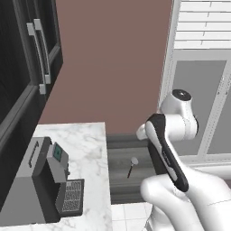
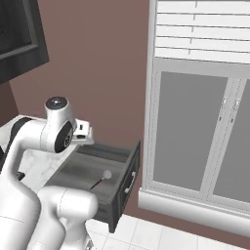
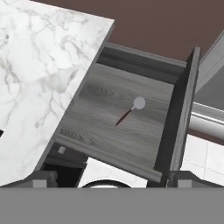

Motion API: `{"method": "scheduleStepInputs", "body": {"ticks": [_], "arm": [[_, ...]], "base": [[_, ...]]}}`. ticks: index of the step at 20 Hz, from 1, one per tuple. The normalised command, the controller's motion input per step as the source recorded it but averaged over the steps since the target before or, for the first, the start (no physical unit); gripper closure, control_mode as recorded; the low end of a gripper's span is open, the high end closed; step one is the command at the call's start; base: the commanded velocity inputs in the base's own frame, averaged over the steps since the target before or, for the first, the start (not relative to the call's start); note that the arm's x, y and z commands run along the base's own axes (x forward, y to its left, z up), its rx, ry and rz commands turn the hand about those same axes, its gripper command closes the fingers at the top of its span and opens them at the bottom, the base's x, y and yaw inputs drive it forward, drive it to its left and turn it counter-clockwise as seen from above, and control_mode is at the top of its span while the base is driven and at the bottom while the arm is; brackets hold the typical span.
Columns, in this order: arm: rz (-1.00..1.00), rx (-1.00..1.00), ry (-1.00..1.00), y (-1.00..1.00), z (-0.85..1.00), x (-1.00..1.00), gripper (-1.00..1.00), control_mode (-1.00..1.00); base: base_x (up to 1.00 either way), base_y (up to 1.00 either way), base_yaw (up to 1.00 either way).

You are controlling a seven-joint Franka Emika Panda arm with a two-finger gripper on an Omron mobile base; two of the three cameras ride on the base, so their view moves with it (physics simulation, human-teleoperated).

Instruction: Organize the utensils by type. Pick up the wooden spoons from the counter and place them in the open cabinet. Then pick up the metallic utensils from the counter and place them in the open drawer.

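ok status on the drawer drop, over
Gripper open, empty, above the open drawer. One metal utensil lying flat inside. Nothing blocking the drawer.

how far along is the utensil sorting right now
One metallic utensil already lies in the open drawer. Nothing is in hand: the gripper hangs open above the drawer. No spoons are visible on the counter, so what remains can't be judged.

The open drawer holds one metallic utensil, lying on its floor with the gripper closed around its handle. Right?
Not quite. The metallic utensil does lie alone on the floor of the open drawer, but the gripper is open and clear above it, as the hand view shows.
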Motion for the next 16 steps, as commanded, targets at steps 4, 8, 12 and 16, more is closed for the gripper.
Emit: {"method": "scheduleStepInputs", "body": {"ticks": [4,8,12,16], "arm": [[-0.04,0.0,-0.06,-0.06,0.05,-0.32,-1.0,-1.0],[-0.02,0.0,0.0,0.0,0.0,0.0,-1.0,-1.0],[0.0,0.0,0.0,0.0,0.0,0.0,-1.0,-1.0],[0.0,0.0,0.0,0.0,0.0,0.0,-1.0,-1.0]], "base": [[0.0,0.0,0.0],[0.0,0.0,0.0],[0.0,0.0,0.0],[0.0,0.0,0.0]]}}
